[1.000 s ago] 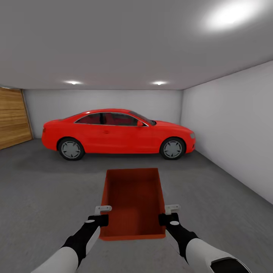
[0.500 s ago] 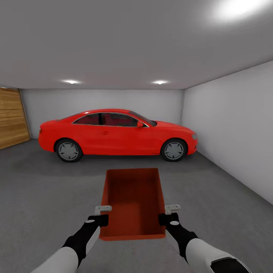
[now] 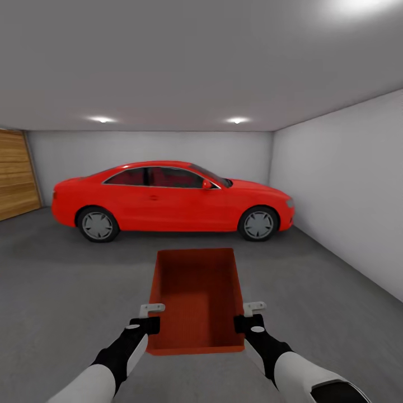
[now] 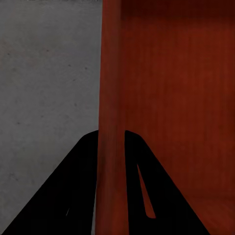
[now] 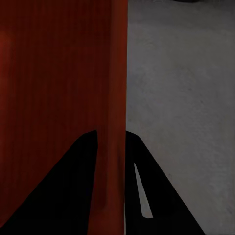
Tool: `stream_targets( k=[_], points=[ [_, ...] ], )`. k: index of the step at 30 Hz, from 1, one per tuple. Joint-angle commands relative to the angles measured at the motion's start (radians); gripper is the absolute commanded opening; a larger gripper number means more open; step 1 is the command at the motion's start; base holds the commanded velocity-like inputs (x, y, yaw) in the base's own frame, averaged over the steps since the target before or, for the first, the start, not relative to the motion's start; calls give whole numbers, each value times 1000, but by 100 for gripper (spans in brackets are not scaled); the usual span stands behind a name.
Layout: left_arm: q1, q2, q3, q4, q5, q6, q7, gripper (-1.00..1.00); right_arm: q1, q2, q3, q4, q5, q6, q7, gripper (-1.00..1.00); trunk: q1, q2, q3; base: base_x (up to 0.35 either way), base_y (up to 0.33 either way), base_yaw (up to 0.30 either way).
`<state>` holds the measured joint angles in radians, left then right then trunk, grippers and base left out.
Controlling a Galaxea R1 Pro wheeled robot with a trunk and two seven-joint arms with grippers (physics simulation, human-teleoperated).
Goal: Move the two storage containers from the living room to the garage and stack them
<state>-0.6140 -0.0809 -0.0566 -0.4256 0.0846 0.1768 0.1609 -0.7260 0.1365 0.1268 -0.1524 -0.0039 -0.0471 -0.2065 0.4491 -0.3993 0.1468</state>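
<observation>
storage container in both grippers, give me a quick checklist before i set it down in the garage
1. Left gripper clamped on the storage container: ok, its fingers straddle the left wall.
2. Right gripper clamped: ok, it straddles the right wall in the right wrist view.
3. Container level: ok, the rim looks even in the head view.
4. In the garage: ok, concrete floor, plank door.
5. Drop spot ahead clear of the red car: ok, open floor lies between them.
6. Second container in place: cannot tell.
</observation>
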Motion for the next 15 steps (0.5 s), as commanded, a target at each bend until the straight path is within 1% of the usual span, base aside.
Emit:
stream_targets(
  k=[1,3,6,15],
  points=[
    [0,2,44,0,0,7,29,-100,-1,-9,-38,-3,15,-25,-19,-100,1,-1,0,323,0,0],
    [0,2,44,0,0,7,29,-100,-1,-9,-38,-3,15,-20,-19,-100,1,-1,0,323,0,-42],
    [0,1,44,0,0,7,29,-100,-1,-8,-38,-3,15,-15,-19,-100,1,-1,0,323,0,-190],
    [0,1,43,-1,0,7,29,-100,-1,-7,-38,-3,15,-13,-19,-100,1,-1,0,323,0,-272]
  ],
)
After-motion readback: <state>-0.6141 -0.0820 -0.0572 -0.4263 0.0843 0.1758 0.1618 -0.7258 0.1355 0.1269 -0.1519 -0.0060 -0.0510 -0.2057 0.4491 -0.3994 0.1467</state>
